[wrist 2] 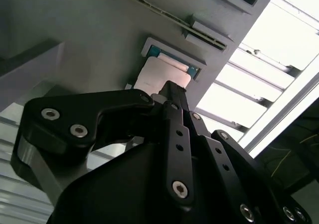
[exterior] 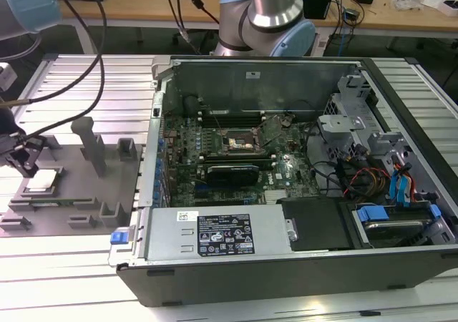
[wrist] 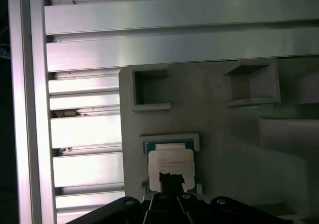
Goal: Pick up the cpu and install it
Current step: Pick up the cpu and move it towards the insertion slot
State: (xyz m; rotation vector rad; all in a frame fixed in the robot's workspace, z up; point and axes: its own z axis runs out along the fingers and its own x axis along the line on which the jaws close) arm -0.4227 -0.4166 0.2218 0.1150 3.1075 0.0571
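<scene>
The cpu (exterior: 43, 180) is a small pale square chip lying flat in a framed nest on the grey fixture plate (exterior: 79, 193), at the exterior view's left. My gripper (exterior: 26, 162) hangs just over it, a little toward the plate's outer edge. In both wrist views the black fingers come together in one narrow tip (wrist 2: 172, 90) (wrist: 172, 180) that overlaps the near edge of the cpu (wrist 2: 158, 77) (wrist: 171, 160). The jaws look shut with nothing between them, and the chip still rests in its nest. The dark metal-framed socket (exterior: 236, 142) sits on the motherboard inside the open computer case (exterior: 164, 107).
The fixture plate carries raised posts (exterior: 91, 144) and small empty pockets (wrist: 149, 89) near the cpu. Slotted aluminium table rails (wrist: 84, 134) run beside it. Black cables (exterior: 86, 57) hang over the table's left, and the arm's base (exterior: 268, 21) stands behind the case.
</scene>
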